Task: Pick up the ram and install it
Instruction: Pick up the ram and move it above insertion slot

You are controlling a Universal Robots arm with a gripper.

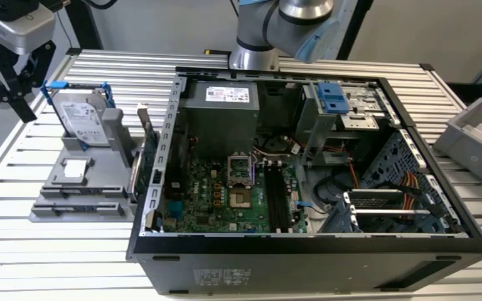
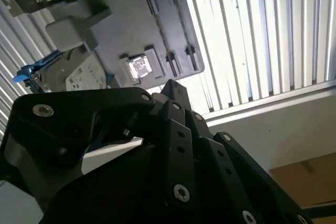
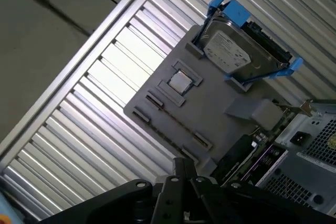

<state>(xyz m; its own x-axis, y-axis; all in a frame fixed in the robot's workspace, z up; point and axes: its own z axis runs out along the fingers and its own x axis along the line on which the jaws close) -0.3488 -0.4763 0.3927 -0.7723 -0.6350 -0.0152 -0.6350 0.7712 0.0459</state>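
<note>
Hovering at ten o'clock of the exterior view, the gripper (image 1: 7, 88) hangs above the bench (image 1: 57, 251), just off the far corner of the grey fixture tray (image 1: 78, 188). Its fingers are together, clamped on nothing.

The tray holds a hard drive (image 1: 83, 119) upright in a blue caddy (image 1: 54, 94), probably so that it can be taken from above. A processor chip (image 1: 73, 168) sits in a square recess between the drive and the tray's narrow slots. At three o'clock of the tray an expansion card (image 1: 147, 160) stands on edge beside the computer case (image 1: 172, 138).

The case lies on its side with its open side up, which in my judgement gives access from above to the motherboard (image 1: 216, 194) and its memory slots (image 1: 276, 197).

Where the ram lies cannot be told: neither the tray's narrow slots (image 3: 153, 100) nor the memory slots settle it.

At three o'clock of the exterior view stands a grey bin (image 1: 476, 141).

The exterior view supplies the case interior. The first wrist view adds the tray from overhead, and the second wrist view the gripper's black linkage.
</note>
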